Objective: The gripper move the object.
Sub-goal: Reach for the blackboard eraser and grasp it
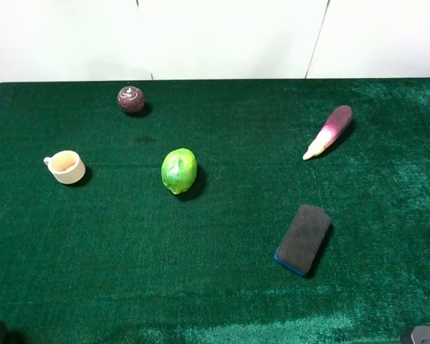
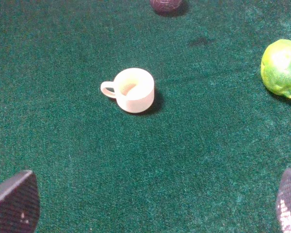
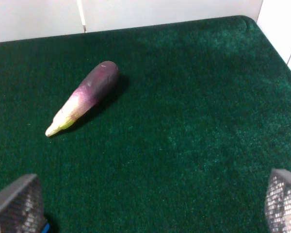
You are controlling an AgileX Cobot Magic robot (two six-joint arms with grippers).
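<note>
The object, a dark grey felt eraser block with a thin blue base [image 1: 303,239], lies on the green cloth right of the middle, towards the front. A small blue corner of it [image 3: 45,227] shows beside one finger in the right wrist view. My right gripper [image 3: 150,206] is open and empty, with its fingers [image 3: 17,206] wide apart, just in front of the block. My left gripper [image 2: 150,206] is open and empty, with its fingers [image 2: 14,204] wide apart, in front of the cup. In the exterior high view only small parts of both arms show at the bottom corners.
A cream cup [image 1: 66,166] [image 2: 132,90] stands at the left. A green lime [image 1: 179,170] [image 2: 281,68] lies in the middle. A dark brown ball [image 1: 131,99] sits at the back left. A purple-white eggplant [image 1: 330,131] [image 3: 83,97] lies at the right, near the back. White walls border the cloth.
</note>
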